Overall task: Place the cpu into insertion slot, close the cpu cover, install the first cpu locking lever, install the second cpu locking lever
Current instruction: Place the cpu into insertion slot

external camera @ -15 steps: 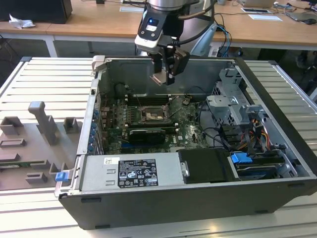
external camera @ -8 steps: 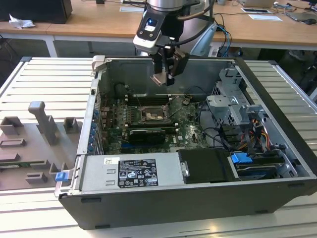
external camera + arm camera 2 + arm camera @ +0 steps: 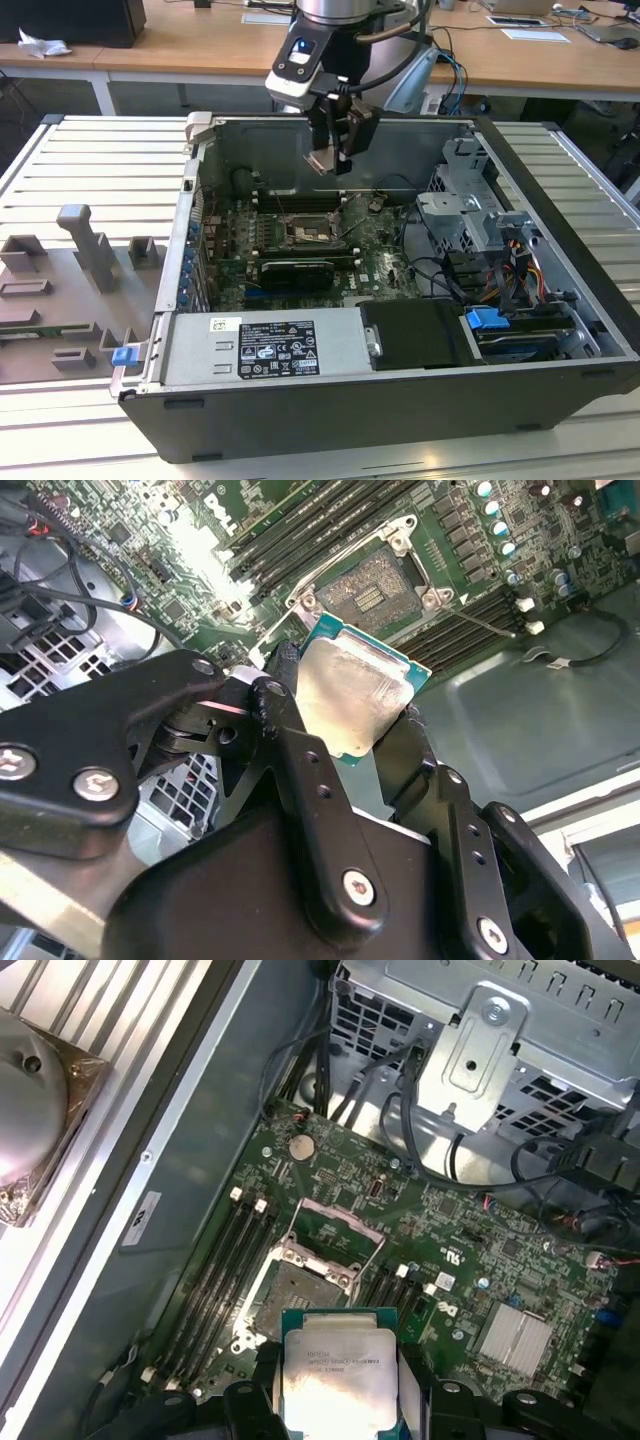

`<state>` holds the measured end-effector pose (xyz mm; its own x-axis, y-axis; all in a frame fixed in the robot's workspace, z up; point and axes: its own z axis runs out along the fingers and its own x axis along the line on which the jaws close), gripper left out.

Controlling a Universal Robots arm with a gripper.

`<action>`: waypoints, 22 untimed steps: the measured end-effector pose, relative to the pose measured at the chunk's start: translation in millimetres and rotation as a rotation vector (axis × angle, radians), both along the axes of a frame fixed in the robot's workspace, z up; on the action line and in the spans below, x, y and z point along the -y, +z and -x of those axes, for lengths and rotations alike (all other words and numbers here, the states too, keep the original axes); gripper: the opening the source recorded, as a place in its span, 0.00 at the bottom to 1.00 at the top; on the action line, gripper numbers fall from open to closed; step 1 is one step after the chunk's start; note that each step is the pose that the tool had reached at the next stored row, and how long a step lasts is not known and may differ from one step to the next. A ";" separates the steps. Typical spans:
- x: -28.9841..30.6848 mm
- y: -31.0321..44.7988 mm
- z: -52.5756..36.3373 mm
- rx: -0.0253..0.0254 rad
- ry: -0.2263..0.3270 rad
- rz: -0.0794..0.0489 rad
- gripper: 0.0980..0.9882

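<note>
even, bright room light in the exterior view: the slatted surface (image 3: pixel 90 160) reads pale, while the inside of the computer case (image 3: pixel 330 420) sits in its own shade. in the second wrist view hard glare washes out part of the motherboard (image 3: pixel 190 550), and the cpu (image 3: pixel 355 695) lid gleams patchily. in the first wrist view the surface blows out white beside the dim board.

The site was a robotics laboratory or workshop. An opened desktop computer case (image 3: pixel 350 425) lay on a slatted aluminium worktop (image 3: pixel 90 165) under an industrial robot arm (image 3: pixel 305 60), with grey moulded fixtures (image 3: pixel 85 250) at the worktop's edge on the exterior view's left. Wooden desks (image 3: pixel 200 55) bearing papers (image 3: pixel 535 34) stood behind.
</note>
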<state>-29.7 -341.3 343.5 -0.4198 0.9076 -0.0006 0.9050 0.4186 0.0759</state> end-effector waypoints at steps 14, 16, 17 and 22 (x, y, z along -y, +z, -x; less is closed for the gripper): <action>-0.2 -5.9 0.0 -0.0002 -0.112 0.011 0.50; -0.3 -7.2 0.0 -0.0004 -0.137 0.011 0.50; -0.3 -7.5 0.0 -0.0004 -0.142 0.011 0.50; -0.3 -9.9 0.0 -0.0007 -0.161 0.011 0.50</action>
